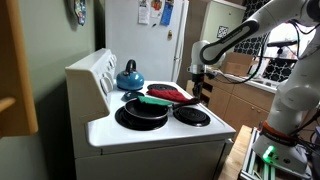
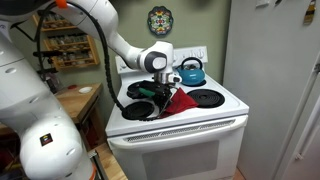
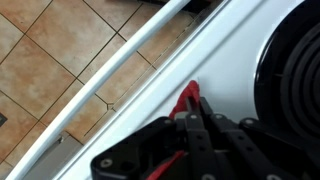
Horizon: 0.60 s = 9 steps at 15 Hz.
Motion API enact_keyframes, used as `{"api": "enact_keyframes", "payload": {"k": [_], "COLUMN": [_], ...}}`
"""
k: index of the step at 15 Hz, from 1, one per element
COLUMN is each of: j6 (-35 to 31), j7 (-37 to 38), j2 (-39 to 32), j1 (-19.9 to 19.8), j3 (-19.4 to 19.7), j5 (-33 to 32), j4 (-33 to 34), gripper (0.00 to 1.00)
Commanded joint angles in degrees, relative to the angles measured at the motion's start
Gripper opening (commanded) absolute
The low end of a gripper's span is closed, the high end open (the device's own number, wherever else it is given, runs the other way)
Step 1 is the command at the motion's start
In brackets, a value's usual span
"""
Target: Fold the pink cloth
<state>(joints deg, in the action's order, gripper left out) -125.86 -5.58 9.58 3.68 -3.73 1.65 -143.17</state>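
Just one pincer (image 3: 198, 113) pinches one pink cloth (image 2: 178, 102); one blue kettle (image 1: 129, 75) behind.

The cloth (image 2: 180, 103) lies on the stovetop (image 2: 182, 120) with one edge pinched between the fingers (image 3: 205, 128), the pan (image 2: 138, 109) just beside them and the kettle (image 2: 191, 72) behind them.
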Motion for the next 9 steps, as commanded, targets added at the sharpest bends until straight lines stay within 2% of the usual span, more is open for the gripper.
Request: {"api": "enact_keyframes", "payload": {"k": [1, 5, 9], "j6": [0.6, 1.0, -0.8], "j7": [1.4, 2.4, -2.4], "j2": [1.6, 1.2, -3.0], "j1": [0.4, -0.3, 0.0], "j3": [-0.8, -1.2, -0.4], "j5": [-3.6, -9.7, -10.6], "j4": [1.1, 5.4, 11.3], "gripper": [0.00, 0.01, 0.01]}}
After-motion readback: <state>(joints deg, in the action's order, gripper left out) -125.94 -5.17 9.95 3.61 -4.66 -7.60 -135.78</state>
